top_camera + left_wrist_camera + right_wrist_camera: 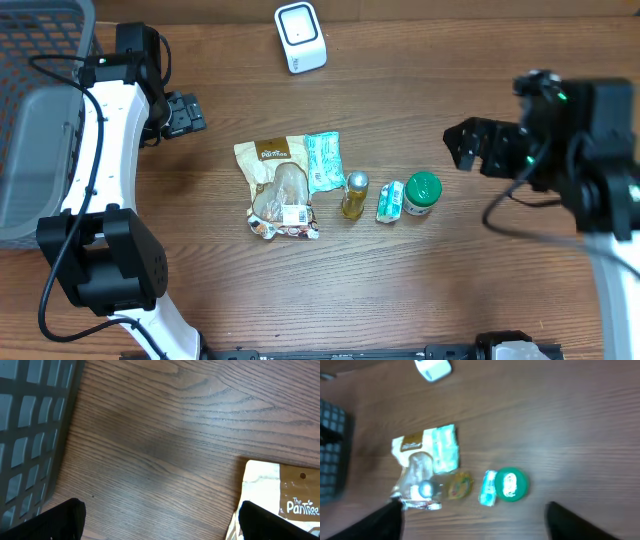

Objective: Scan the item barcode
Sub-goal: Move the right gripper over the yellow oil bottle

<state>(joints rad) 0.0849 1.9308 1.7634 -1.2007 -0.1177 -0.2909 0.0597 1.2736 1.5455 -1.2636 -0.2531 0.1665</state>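
Currently L tool (160, 510) & R tool (473, 506) both spread wide, R near green-lid jar (422, 193).

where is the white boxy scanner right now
In the overhead view the white boxy scanner sits alone near the top centre of the wooden table, well above the tan snack pouch.

The left pincer (187, 112) sits at the far left, its arm bent back toward the near edge, jaws spread wide. The right pincer (463, 146) hovers at the right, jaws apart.
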